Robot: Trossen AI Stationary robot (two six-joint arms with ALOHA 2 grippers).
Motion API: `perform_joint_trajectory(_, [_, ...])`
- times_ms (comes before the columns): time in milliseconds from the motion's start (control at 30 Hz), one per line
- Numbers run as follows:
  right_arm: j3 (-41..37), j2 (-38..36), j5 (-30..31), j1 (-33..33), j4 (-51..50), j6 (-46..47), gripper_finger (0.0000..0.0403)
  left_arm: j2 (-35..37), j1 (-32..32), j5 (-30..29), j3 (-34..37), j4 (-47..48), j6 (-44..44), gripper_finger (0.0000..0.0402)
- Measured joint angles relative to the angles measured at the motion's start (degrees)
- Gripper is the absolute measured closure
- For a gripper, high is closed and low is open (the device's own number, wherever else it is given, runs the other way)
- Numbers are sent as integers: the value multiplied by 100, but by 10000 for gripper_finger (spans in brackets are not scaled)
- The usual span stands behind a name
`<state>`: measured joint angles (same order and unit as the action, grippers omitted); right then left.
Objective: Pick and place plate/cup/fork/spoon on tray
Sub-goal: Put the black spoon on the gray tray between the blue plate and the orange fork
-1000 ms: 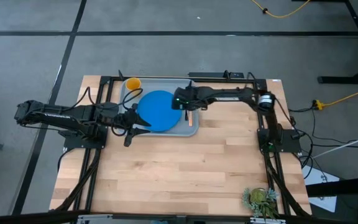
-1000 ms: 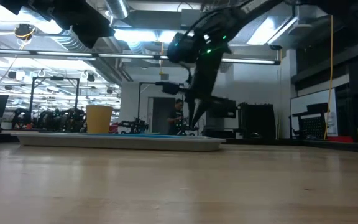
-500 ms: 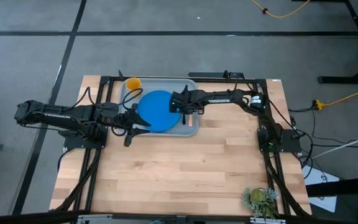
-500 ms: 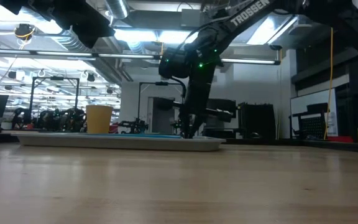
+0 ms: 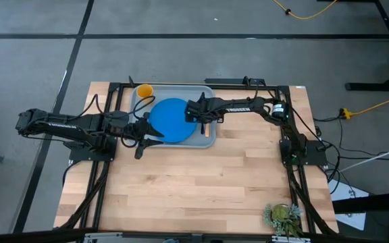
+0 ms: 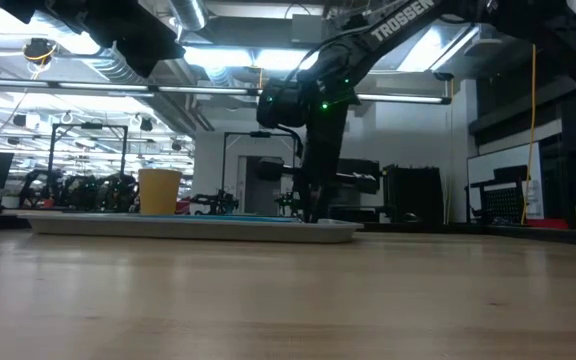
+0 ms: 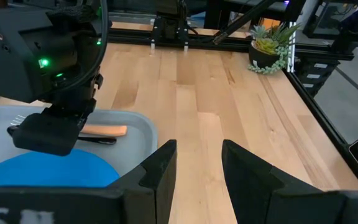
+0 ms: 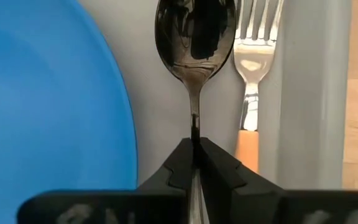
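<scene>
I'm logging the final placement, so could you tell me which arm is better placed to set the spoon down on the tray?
The right. Its gripper is shut on the spoon, low over the tray between the plate and the fork. The left gripper waits open and empty beside the tray.

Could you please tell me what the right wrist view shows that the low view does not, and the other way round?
Only the right wrist view shows the spoon held between the right gripper's fingers, lying between the blue plate and the fork. Only the low view shows the yellow cup standing on the tray, with the room behind. Both show the tray and the right gripper low over it.
</scene>
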<state>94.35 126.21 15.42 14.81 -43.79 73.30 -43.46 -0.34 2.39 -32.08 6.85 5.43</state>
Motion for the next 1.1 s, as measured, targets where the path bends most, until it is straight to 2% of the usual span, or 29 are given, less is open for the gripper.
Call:
perform_joint_trajectory(400, [0,-4,4,0,19,-3,375,-2,0,0,0,-2,0,280])
perform_joint_trajectory(633, [0,-9,11,0,15,2,356,-2,0,0,0,0,0,280])
perform_joint_trajectory(1100, [0,-9,11,0,1,-23,354,-2,-2,0,0,0,0,280])
